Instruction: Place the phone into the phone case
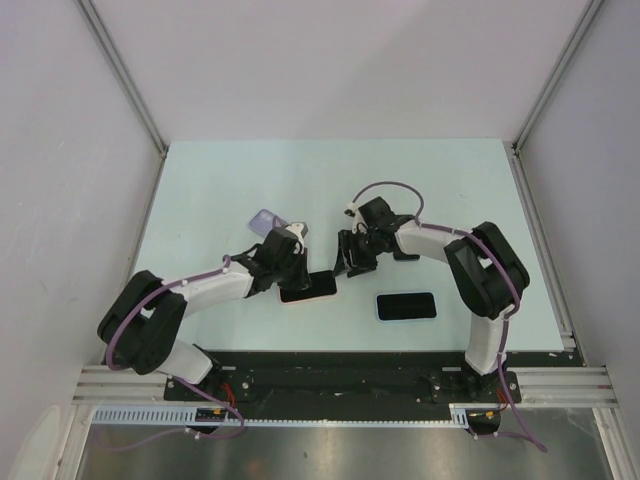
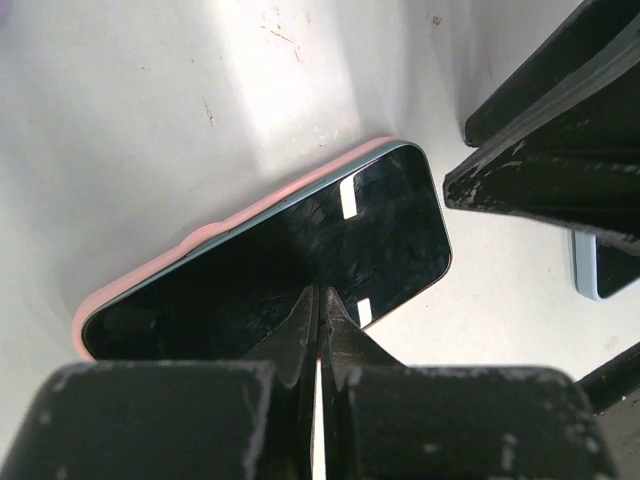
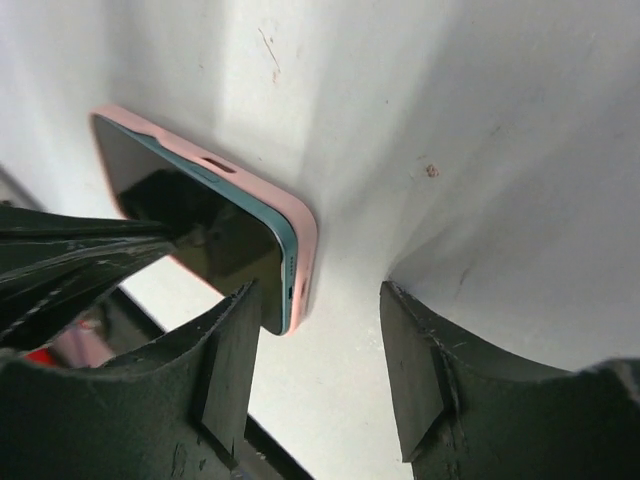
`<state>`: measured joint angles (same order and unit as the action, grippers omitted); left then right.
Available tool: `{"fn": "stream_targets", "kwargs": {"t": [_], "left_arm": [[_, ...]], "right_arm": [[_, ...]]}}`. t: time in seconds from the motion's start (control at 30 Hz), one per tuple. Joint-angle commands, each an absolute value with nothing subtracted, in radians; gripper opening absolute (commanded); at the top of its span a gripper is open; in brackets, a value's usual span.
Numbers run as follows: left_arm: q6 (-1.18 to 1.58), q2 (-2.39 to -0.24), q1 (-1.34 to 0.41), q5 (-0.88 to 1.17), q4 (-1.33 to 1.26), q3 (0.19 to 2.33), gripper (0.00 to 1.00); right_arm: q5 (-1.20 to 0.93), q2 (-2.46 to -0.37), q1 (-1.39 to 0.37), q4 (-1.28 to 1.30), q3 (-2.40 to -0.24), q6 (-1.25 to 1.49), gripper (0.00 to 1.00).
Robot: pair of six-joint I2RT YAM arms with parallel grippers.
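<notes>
A black-screened phone (image 1: 308,287) lies face up in a pink phone case (image 2: 150,268) on the table. Its teal edge (image 3: 287,262) shows above the case's rim at the right end. My left gripper (image 2: 322,295) is shut with nothing between the fingers, and its tips rest on the phone's screen (image 2: 300,240). My right gripper (image 3: 320,300) stands open just off the phone's right end, its left finger (image 3: 235,340) over the screen's corner and nothing between the fingers. In the top view it (image 1: 346,262) is just right of the left gripper (image 1: 298,272).
A second phone (image 1: 407,306) in a light blue case lies to the right near the front edge. A lilac case (image 1: 266,221) sits behind my left wrist. White walls and metal posts enclose the table (image 1: 200,190).
</notes>
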<state>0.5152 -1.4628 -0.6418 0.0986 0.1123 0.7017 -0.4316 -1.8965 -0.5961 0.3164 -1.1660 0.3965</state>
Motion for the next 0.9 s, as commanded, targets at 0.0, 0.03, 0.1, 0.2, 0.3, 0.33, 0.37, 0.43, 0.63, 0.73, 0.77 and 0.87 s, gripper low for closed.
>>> {"fn": "stream_targets", "kwargs": {"t": [0.0,0.03,0.1,0.2,0.3,0.33,0.37,0.43,0.63,0.73,0.77,0.87], "left_arm": [[0.506,-1.46,-0.643,0.081,0.107,0.71,0.0],[0.503,-1.463,-0.643,0.081,0.107,0.712,0.0],[0.5,-1.476,-0.644,0.08,0.107,0.718,0.0],[0.494,-1.489,-0.641,0.081,0.107,0.726,0.0],[0.489,-1.514,-0.64,0.09,0.11,0.736,0.0],[0.488,-1.528,-0.638,0.091,0.11,0.742,0.0],[0.488,-1.534,-0.64,0.092,0.11,0.745,0.0],[0.488,-1.551,-0.638,0.097,0.109,0.75,0.0],[0.474,-1.577,-0.638,0.097,0.11,0.759,0.0],[0.468,-1.606,-0.638,0.115,0.115,0.765,0.0],[0.466,-1.626,-0.638,0.123,0.115,0.765,0.0],[0.466,-1.654,-0.637,0.135,0.117,0.769,0.0]], "right_arm": [[-0.667,-1.94,-0.535,0.134,-1.103,0.483,0.55],[-0.686,-1.957,-0.529,0.108,-1.101,0.494,0.55],[-0.693,-1.971,-0.523,0.095,-1.101,0.502,0.52],[-0.703,-1.994,-0.522,0.083,-1.101,0.506,0.47],[-0.706,-2.019,-0.525,0.081,-1.101,0.505,0.42],[-0.709,-2.025,-0.525,0.081,-1.101,0.503,0.4],[-0.71,-2.037,-0.525,0.083,-1.101,0.502,0.38],[-0.697,-2.048,-0.525,0.092,-1.101,0.506,0.33],[-0.664,-2.082,-0.519,0.091,-1.101,0.531,0.28],[-0.649,-2.095,-0.519,0.084,-1.103,0.538,0.26],[-0.643,-2.101,-0.518,0.087,-1.103,0.537,0.25],[-0.609,-2.115,-0.522,0.118,-1.106,0.525,0.23]]}}
